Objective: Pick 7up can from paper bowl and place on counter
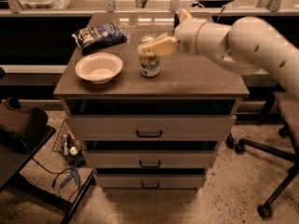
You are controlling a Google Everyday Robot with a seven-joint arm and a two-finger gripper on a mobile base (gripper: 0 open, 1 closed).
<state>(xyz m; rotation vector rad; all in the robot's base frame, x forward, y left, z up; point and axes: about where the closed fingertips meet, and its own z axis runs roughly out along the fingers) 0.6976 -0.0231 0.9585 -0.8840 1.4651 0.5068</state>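
The 7up can (149, 65) stands upright on the counter (196, 80), just right of the paper bowl (99, 68), which is empty. My gripper (153, 46) reaches in from the right and hovers at the can's top rim. It is open, with one pale finger crossing in front of the can's upper part. The can's lower body rests free on the counter.
A dark blue chip bag (99, 35) lies at the counter's back left behind the bowl. My white arm (243, 41) spans the right half of the counter. Three drawers (149, 133) are below. An office chair base (266, 190) stands on the floor at right.
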